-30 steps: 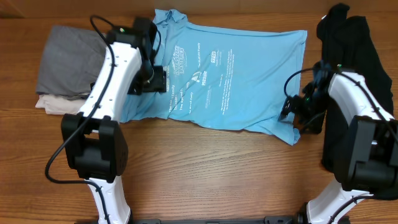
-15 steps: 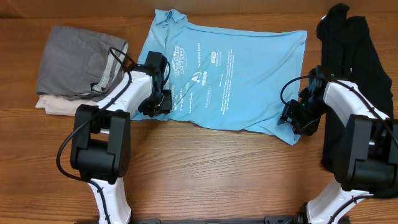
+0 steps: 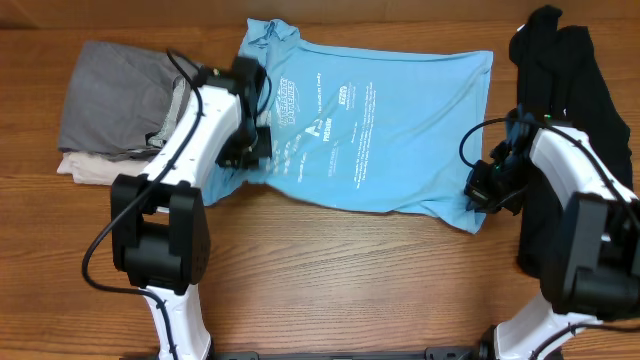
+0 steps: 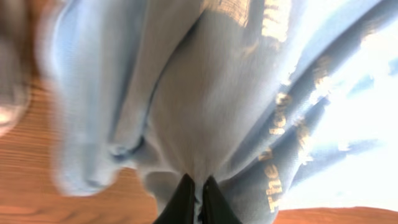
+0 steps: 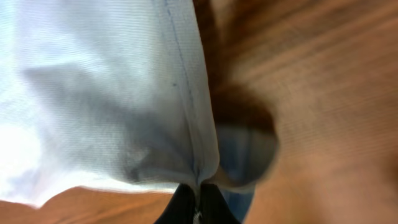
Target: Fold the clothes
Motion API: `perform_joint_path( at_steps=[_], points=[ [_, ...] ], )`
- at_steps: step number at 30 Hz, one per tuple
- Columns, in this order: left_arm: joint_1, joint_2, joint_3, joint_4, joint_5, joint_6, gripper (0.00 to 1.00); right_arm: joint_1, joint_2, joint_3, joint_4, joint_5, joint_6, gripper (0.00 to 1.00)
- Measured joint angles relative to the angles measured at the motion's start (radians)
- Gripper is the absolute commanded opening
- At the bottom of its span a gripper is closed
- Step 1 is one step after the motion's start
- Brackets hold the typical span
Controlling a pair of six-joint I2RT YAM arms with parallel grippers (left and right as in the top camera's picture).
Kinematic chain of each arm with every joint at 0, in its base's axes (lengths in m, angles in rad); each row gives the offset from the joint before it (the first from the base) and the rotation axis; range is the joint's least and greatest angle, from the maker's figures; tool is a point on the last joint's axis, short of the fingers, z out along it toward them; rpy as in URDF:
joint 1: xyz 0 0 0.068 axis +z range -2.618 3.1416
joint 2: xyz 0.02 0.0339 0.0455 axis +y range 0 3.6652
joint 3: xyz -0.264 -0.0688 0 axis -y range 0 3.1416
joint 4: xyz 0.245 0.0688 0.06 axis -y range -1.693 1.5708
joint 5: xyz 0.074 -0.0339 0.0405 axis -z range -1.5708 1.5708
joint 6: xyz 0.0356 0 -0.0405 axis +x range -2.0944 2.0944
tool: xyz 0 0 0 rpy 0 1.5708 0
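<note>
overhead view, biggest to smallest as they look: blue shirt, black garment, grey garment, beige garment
1. blue shirt
2. black garment, partly hidden
3. grey garment
4. beige garment, only an edge shows

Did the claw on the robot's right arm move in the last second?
Yes. The right claw slid slightly sideways toward the black garment, and it is now shut on the T-shirt near its corner.

T-shirt point(image 3: 390, 130) on the table point(image 3: 350, 290); folded garments point(image 3: 110, 110) left, long garment point(image 3: 560, 80) right
</note>
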State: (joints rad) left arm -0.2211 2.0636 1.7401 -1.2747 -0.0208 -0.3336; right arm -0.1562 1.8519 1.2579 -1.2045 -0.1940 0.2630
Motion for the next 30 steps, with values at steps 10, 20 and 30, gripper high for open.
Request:
perform_joint_path(
  at_steps=[10, 20, 30],
  points=[
    [0.0, -0.028, 0.181, -0.089, -0.059, 0.029, 0.04, 0.0, -0.211, 0.014, -0.01, 0.037, -0.002, 0.04],
    [0.0, 0.035, 0.181, 0.207, -0.16, 0.045, 0.57, -0.005, -0.209, 0.014, 0.307, 0.117, 0.009, 0.04],
    [-0.002, 0.126, 0.194, 0.131, -0.194, 0.056, 0.99, -0.066, -0.195, 0.014, 0.42, 0.148, 0.025, 0.04]
  ],
)
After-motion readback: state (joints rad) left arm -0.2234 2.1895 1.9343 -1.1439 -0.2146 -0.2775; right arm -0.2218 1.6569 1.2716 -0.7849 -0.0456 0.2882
